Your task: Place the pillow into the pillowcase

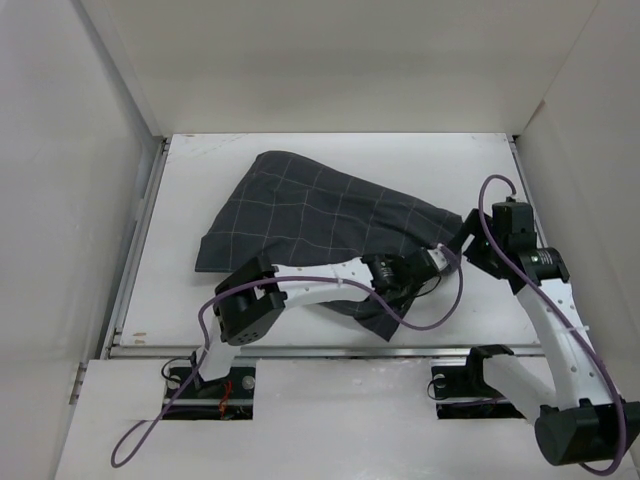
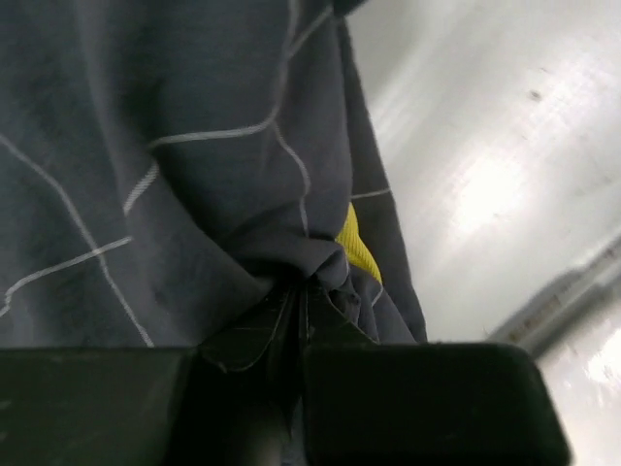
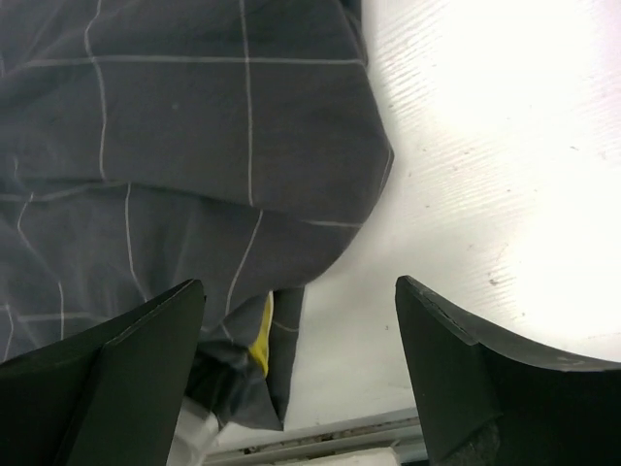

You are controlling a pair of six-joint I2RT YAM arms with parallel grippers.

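The dark grey checked pillowcase (image 1: 310, 215) lies bulging across the middle of the white table. Of the pillow, only a thin yellow strip (image 2: 357, 245) peeks out at the case's near-right corner, and the same strip (image 3: 260, 340) shows in the right wrist view; the rest is hidden inside the fabric. My left gripper (image 1: 392, 290) reaches across to that corner. In its wrist view the left gripper (image 2: 303, 338) is shut on a gathered fold of the pillowcase (image 2: 194, 175). My right gripper (image 1: 464, 253) hovers just right of the corner. Its jaws (image 3: 299, 286) stand wide open with nothing between them, beside the pillowcase (image 3: 194, 146).
White walls (image 1: 90, 200) enclose the table on the left, back and right. A metal rail (image 1: 330, 350) runs along the table's near edge, close under the held corner. Purple cables (image 1: 440, 300) loop from both arms.
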